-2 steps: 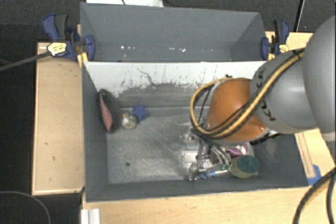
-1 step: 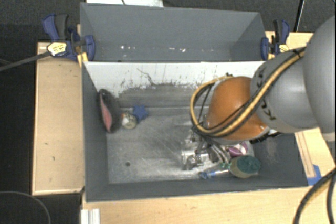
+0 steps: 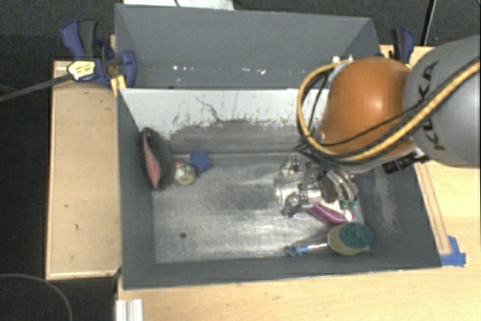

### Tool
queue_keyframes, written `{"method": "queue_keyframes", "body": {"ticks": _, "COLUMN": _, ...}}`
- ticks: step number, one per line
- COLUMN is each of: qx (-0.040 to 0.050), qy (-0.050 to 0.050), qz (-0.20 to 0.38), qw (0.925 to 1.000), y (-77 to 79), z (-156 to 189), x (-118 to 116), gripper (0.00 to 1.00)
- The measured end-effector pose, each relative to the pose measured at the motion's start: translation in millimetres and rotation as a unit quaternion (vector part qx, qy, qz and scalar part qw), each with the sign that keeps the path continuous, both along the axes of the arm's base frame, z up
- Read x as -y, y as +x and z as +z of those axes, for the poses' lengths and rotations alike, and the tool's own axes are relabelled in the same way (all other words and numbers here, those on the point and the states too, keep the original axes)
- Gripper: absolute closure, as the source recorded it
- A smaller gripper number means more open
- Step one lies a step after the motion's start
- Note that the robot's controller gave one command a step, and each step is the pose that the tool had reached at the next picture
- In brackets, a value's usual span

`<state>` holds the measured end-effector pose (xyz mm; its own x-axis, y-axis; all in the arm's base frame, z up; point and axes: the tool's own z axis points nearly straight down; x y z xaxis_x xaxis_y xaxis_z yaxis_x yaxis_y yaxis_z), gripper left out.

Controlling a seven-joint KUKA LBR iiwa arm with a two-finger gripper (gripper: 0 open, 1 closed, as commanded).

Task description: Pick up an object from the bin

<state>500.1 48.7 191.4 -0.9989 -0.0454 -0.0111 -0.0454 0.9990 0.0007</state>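
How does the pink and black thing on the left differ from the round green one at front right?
The pink and black thing is long and narrow; the round green one is a disc. The pink and black thing lies by the left wall, far from the gripper; the round green one lies close to the gripper, beside a magenta thing. Both rest in the bin.

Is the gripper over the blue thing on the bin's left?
No, the gripper is on the right of the bin, beside a purple thing.
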Motion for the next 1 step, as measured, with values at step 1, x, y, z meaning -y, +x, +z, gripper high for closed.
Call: {"method": "queue_keyframes", "body": {"ticks": 1, "qx": -0.0007, "qy": -0.002, "qz": 0.143, "qw": 0.9897, "y": -0.3, "z": 96.5, "x": -2.0, "gripper": 1.00}}
